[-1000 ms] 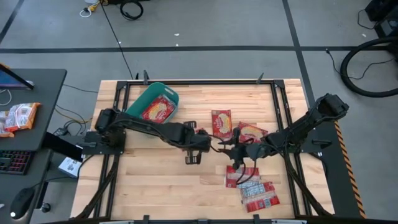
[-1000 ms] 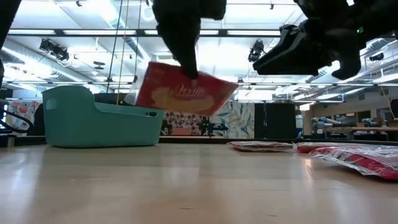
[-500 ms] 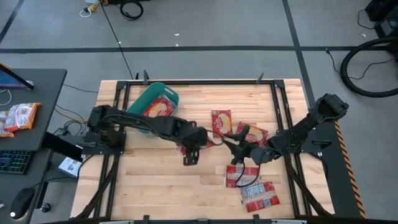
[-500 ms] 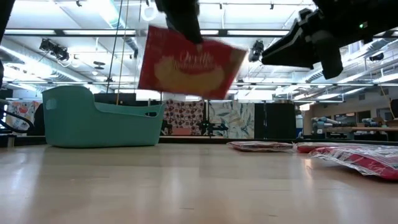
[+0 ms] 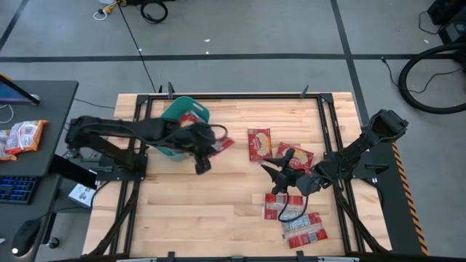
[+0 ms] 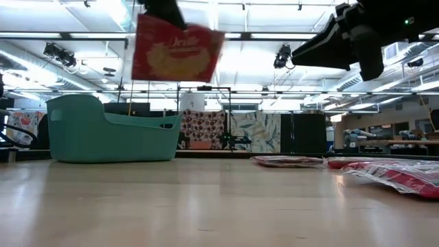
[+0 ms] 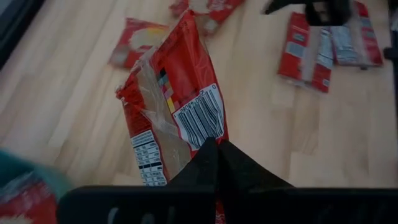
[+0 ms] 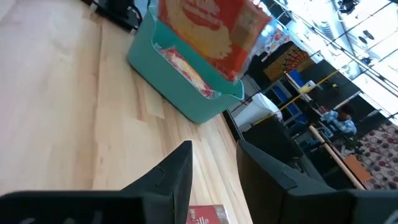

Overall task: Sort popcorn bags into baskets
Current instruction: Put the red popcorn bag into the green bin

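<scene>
Light wood-plank table (image 5: 182, 211) in a black frame. Teal basket (image 5: 169, 116) sits at its far-left part — one red popcorn bag (image 8: 185, 68) lies inside. On the bare wood at centre-right: one bag (image 5: 259, 143) alone, another (image 5: 300, 155) just beside it, and nearer the front edge a cluster of back-side-up bags (image 5: 300, 225) — overlapping, count unclear.

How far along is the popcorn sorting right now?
One bag already lies in the basket. The left gripper holds another bag in the air near the basket. The right gripper hovers open, and several bags remain on the table.
</scene>
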